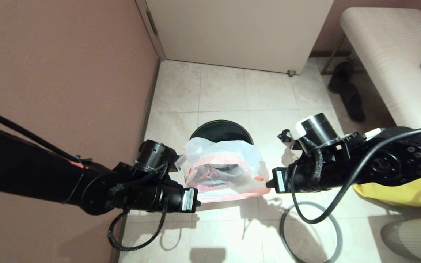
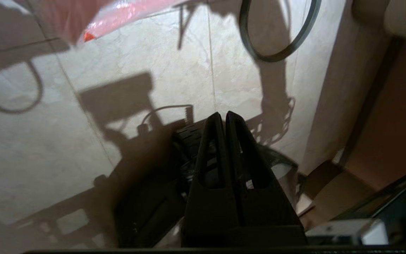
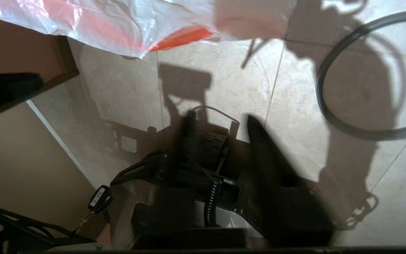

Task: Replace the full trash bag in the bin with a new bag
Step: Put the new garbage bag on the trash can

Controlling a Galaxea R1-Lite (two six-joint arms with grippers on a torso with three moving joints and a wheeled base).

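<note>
The black bin (image 1: 220,132) stands on the tiled floor near the wall. The new bag (image 1: 222,168), white with orange-red print, lies open over its near side. My left wrist (image 1: 159,175) is at the bag's left side and my right wrist (image 1: 316,164) at its right. Both point down at the floor. My left gripper (image 2: 223,116) is shut with nothing in it. My right gripper (image 3: 220,123) is blurred, its fingers apart and empty. The bag's edge (image 2: 118,14) (image 3: 118,31) hangs clear of both. The new bag is between my wrists.
The thin grey hoop (image 1: 311,233) (image 2: 277,53) (image 3: 347,120) lies on the floor before the bin, toward my right. A yellow fabric bag (image 1: 404,191) sits under my right arm. A bench (image 1: 389,58) and black slippers (image 1: 345,89) are at the right, the wall (image 1: 68,73) at the left.
</note>
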